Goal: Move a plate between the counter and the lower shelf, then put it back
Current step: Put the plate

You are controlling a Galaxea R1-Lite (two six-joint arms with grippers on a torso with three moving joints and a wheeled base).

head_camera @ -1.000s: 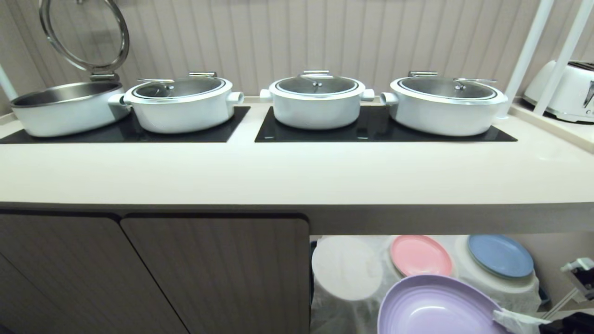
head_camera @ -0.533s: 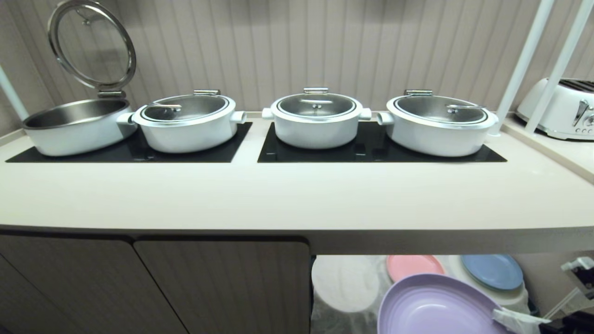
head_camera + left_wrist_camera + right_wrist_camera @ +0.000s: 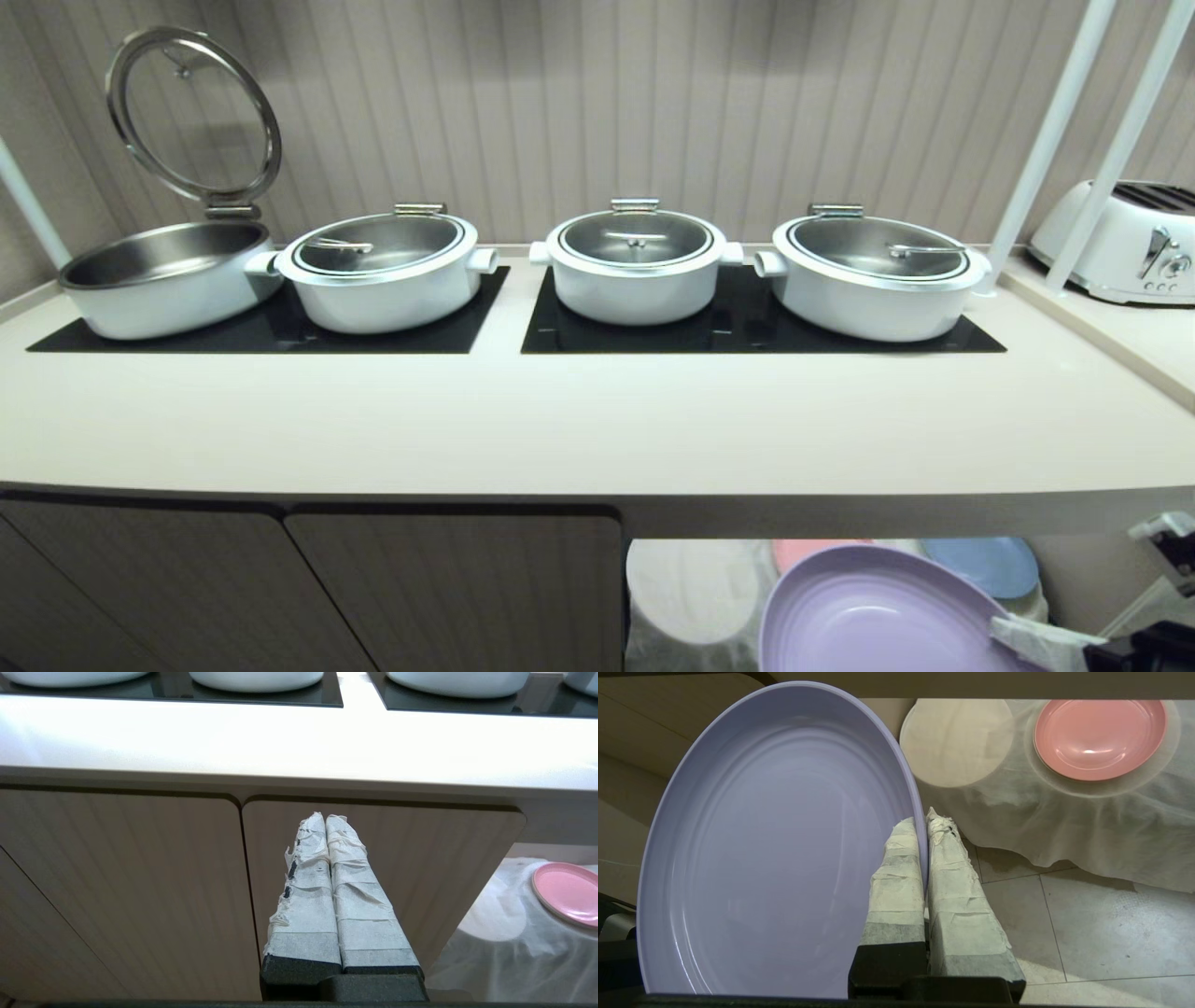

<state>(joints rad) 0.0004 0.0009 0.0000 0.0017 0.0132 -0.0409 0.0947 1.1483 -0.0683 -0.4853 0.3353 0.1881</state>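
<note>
The lilac plate [image 3: 878,607] [image 3: 775,844] hangs in the air below the counter's [image 3: 597,420] front edge, out in front of the lower shelf [image 3: 695,588]. My right gripper [image 3: 1004,637] [image 3: 924,821] is shut on its right rim, one taped finger inside the rim and one outside. The plate tilts up towards the counter. The shelf's white cloth [image 3: 1064,812] covers round mounds. My left gripper [image 3: 325,819] is shut on nothing and points at a cabinet door [image 3: 373,858] under the counter.
A pink plate [image 3: 1099,737] and a blue plate [image 3: 985,565] lie on the shelf's mounds. Several white pots [image 3: 635,266] stand on two black hob panels [image 3: 756,327], the leftmost with its lid up. A toaster [image 3: 1120,243] and white posts [image 3: 1050,140] stand at the right.
The head camera has risen, so counter and shelf sit lower in the picture. The plate in my right gripper has risen with it and now covers more of the pink and blue plates.
</note>
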